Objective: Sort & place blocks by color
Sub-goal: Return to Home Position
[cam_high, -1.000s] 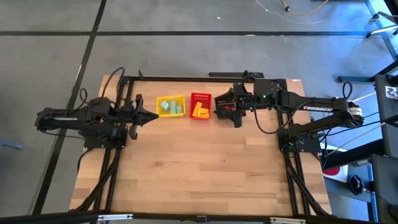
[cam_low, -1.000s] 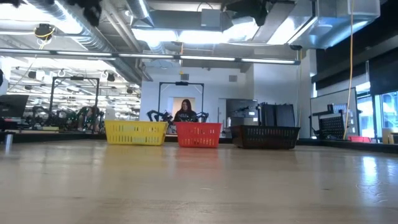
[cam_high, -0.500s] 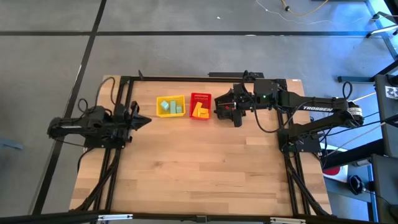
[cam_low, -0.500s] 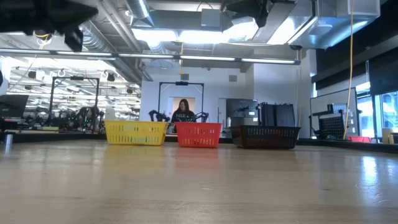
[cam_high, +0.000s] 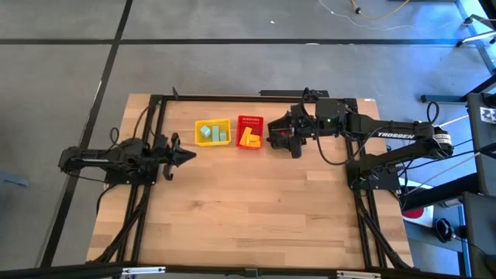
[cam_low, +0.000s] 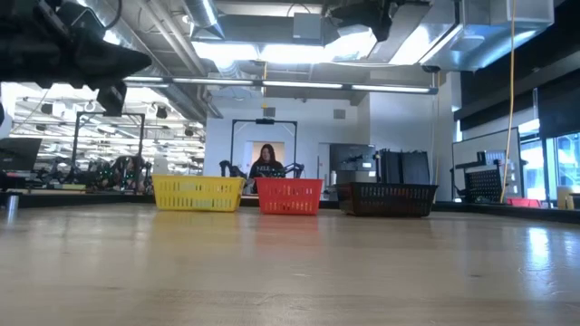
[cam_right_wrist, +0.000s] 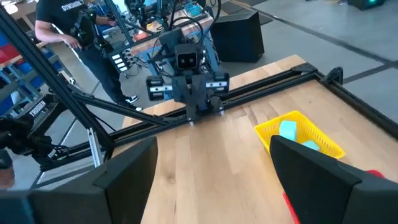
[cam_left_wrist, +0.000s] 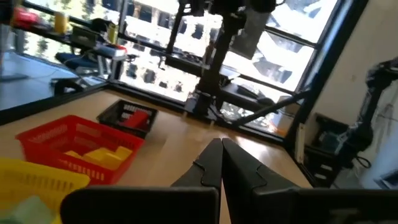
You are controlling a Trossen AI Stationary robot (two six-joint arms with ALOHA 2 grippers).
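Note:
Three mesh baskets stand in a row at the table's far side. The yellow basket [cam_high: 212,132] holds pale teal blocks [cam_right_wrist: 288,129]. The red basket [cam_high: 249,132] holds yellow blocks [cam_left_wrist: 99,152]. The black basket [cam_left_wrist: 127,118] holds a red block [cam_left_wrist: 140,117]. My left gripper [cam_high: 189,155] is shut and empty, well above the table's left side, pointing level toward the baskets. My right gripper [cam_right_wrist: 214,177] hangs open over the black basket with nothing between its fingers.
Black rails [cam_high: 147,194] run along the left and right sides and the far edge of the table. The wide wooden top [cam_high: 248,209] near the front bears no objects. A person [cam_low: 267,161] stands in the room behind the baskets.
My left gripper has come down toward the table at its left side, still shut and roughly level. My right gripper has kept its place over the black basket, still open. The baskets and blocks have not moved.

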